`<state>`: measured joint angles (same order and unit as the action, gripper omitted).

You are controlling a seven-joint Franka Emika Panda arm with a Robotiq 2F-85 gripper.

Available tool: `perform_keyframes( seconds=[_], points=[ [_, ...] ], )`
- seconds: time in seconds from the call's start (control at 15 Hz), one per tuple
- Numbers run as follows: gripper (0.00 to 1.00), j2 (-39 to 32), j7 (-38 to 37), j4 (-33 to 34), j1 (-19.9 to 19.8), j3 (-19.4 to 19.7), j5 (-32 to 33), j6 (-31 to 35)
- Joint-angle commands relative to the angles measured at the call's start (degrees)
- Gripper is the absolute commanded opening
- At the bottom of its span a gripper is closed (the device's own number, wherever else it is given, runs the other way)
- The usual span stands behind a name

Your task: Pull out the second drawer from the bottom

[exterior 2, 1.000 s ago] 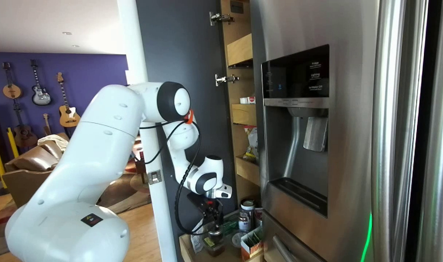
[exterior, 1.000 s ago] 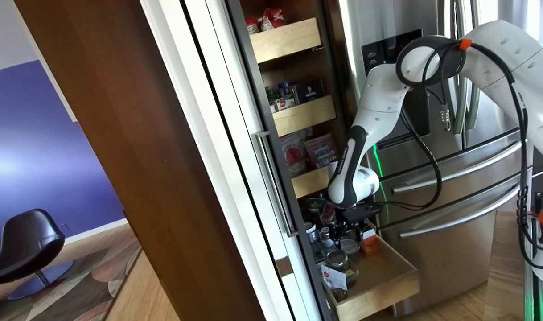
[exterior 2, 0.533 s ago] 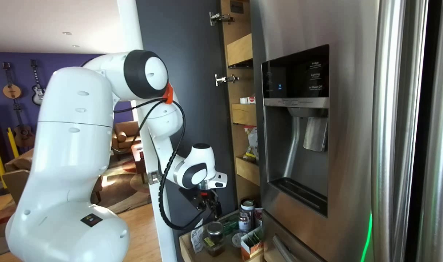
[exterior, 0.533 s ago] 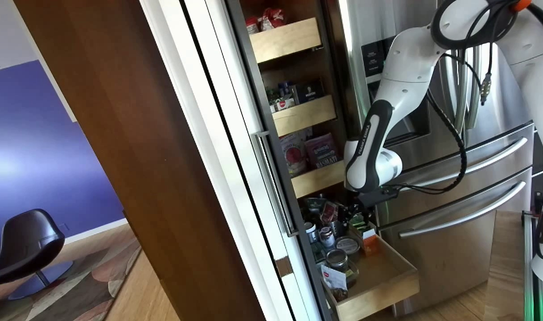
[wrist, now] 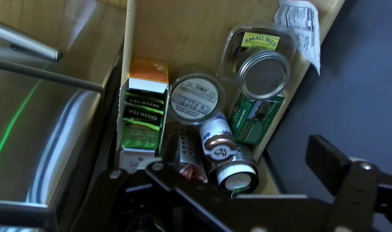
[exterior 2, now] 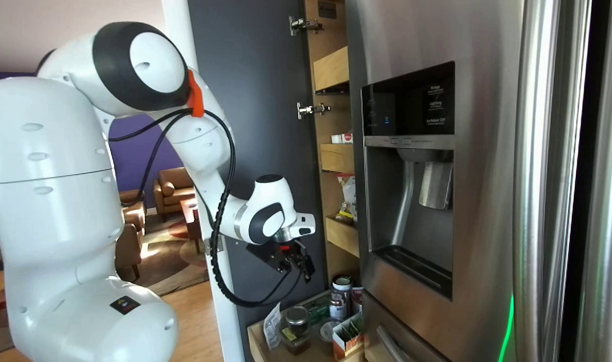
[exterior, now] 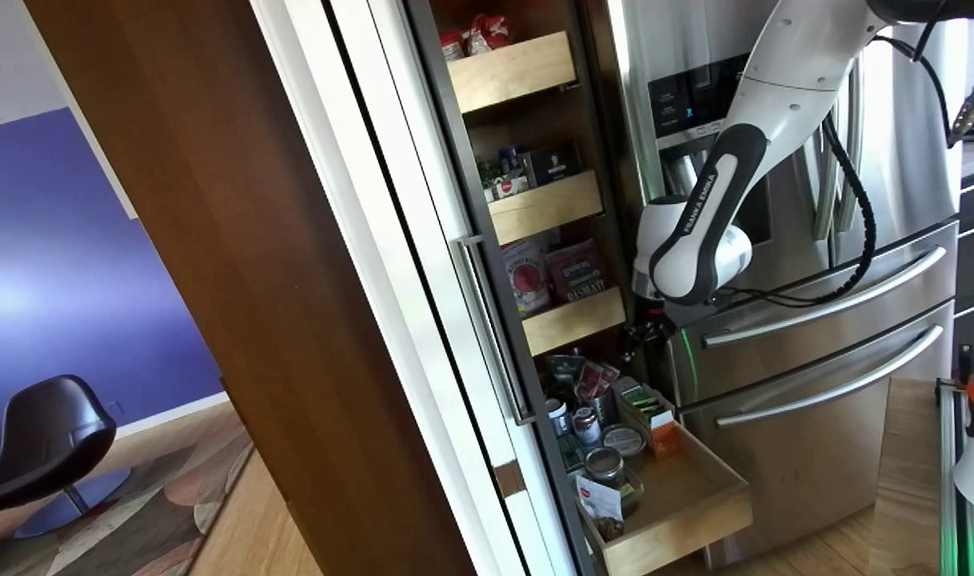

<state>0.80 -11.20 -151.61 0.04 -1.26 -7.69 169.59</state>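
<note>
The lowest drawer I can see, light wood (exterior: 671,532), stands pulled out of the tall cabinet; it also shows in the wrist view (wrist: 176,35). Whether another lies below it I cannot tell. The drawer above it (exterior: 576,320) is pushed in and holds a rice bag (exterior: 576,272); it also shows in an exterior view (exterior 2: 342,236). My gripper (exterior: 647,336) is above the back of the pulled-out drawer, beside the upper drawer's front and touching nothing visible. In the wrist view the gripper (wrist: 247,149) has its fingers wide apart with nothing between them.
The pulled-out drawer holds a green tea box (wrist: 143,112), a round tub (wrist: 195,98), jars and packets. The open dark cabinet door (exterior 2: 258,151) stands on one side, the steel fridge (exterior 2: 406,281) on the other. Two more pushed-in drawers (exterior: 547,206) are higher up.
My gripper has risen out of the pulled-out drawer's contents and moved back toward the fridge side. The arm has swung and lifted. The drawers have not moved.
</note>
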Motion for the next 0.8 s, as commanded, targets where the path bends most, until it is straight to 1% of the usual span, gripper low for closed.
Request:
perform_keyframes(
  seconds=[0.0,0.07,0.2,0.33,0.4,0.47,0.73],
  points=[
    [1.00,7.6,-6.2,-1.9,-1.4,-0.3,10.1,-5.4],
    [1.00,8.8,-7.2,-1.4,-1.5,-1.0,11.3,-7.1],
    [1.00,11.5,-7.5,-0.1,-0.7,-2.4,10.7,-13.9],
    [1.00,13.1,-9.4,2.1,-0.6,-4.1,10.8,-22.9],
    [1.00,10.7,-6.1,1.4,-0.6,-2.8,8.9,-17.0],
    [1.00,11.5,-6.4,1.9,-0.5,-3.3,8.9,-18.5],
    [1.00,11.1,-6.3,1.9,-0.6,-3.0,8.9,-18.2]
  ],
)
